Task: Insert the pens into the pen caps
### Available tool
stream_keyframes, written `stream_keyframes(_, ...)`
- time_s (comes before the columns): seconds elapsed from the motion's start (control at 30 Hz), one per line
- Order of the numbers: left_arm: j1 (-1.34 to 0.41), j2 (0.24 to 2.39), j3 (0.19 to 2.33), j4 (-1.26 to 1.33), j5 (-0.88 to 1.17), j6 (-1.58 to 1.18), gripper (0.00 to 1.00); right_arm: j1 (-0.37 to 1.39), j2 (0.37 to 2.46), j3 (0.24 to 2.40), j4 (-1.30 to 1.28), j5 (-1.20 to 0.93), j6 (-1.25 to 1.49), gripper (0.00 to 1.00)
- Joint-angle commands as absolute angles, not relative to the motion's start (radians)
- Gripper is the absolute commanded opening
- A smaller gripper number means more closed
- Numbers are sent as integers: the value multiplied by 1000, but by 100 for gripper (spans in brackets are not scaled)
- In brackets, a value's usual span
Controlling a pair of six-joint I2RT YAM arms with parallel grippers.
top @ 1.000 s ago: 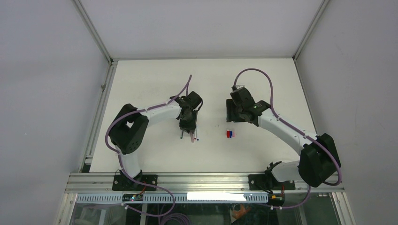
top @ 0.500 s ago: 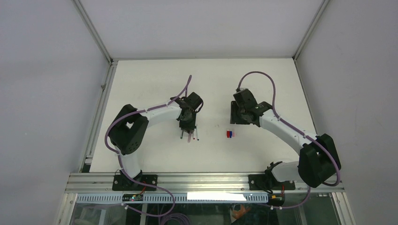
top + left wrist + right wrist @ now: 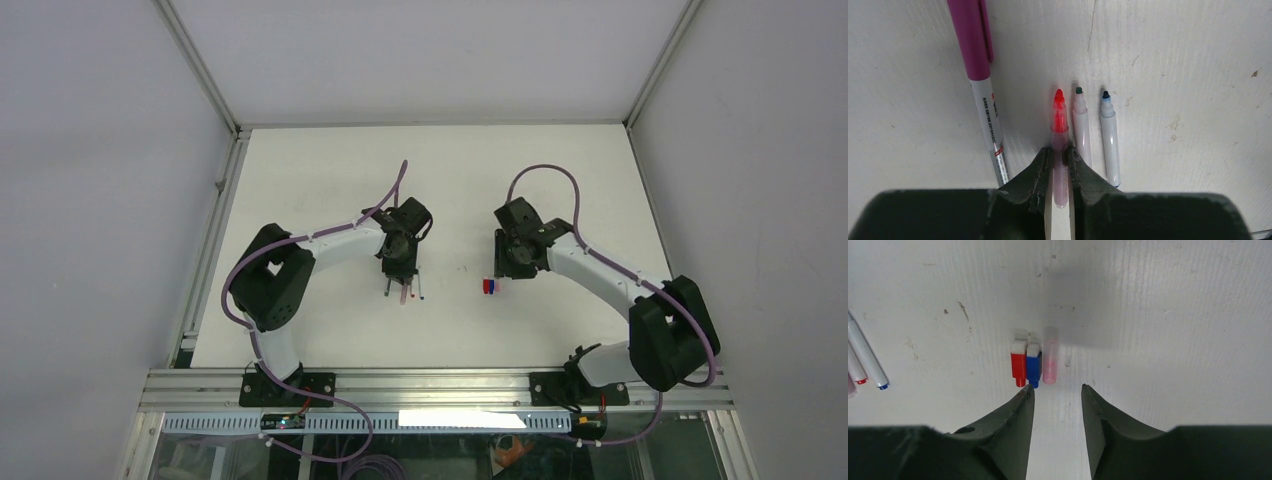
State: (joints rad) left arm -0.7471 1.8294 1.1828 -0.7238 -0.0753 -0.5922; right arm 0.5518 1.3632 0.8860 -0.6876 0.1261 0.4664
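My left gripper (image 3: 1060,150) is shut on a pink-barrelled pen (image 3: 1059,125) with a red tip, which lies in line with two white pens: one with a dark green tip (image 3: 1081,135) and one with a blue tip (image 3: 1110,145). In the top view the left gripper (image 3: 400,278) is over these pens (image 3: 412,291). My right gripper (image 3: 1057,387) is open and empty, just short of three pen caps standing side by side: red (image 3: 1018,365), blue (image 3: 1033,367) and pale pink (image 3: 1050,362). The caps (image 3: 489,286) sit just below the right gripper (image 3: 503,270) in the top view.
A thicker marker (image 3: 980,85) with a magenta cap and a white labelled barrel lies left of the held pen. The rear ends of three pens show at the left edge of the right wrist view. The white table (image 3: 440,170) has raised side rails.
The right gripper has moved nearer and down toward the caps. The left gripper has stayed over the pens, shifting only slightly.
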Motion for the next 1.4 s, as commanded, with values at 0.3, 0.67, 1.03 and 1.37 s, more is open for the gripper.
stream_keyframes(0.3, -762, 1845, 1130, -747, -74, -582, 0, 558, 1492, 949, -681, 140, 473, 41)
stream_keyframes(0.67, -762, 1838, 1117, -723, -83, -570, 0, 558, 1568, 980, -664, 137, 465, 38)
stream_keyframes(1.03, -761, 1835, 1106, -706, -87, -555, 0, 559, 1604, 985, -669, 142, 475, 30)
stream_keyframes(1.37, -759, 1841, 1109, -706, -84, -552, 0, 542, 1506, 933, -620, 128, 474, 30)
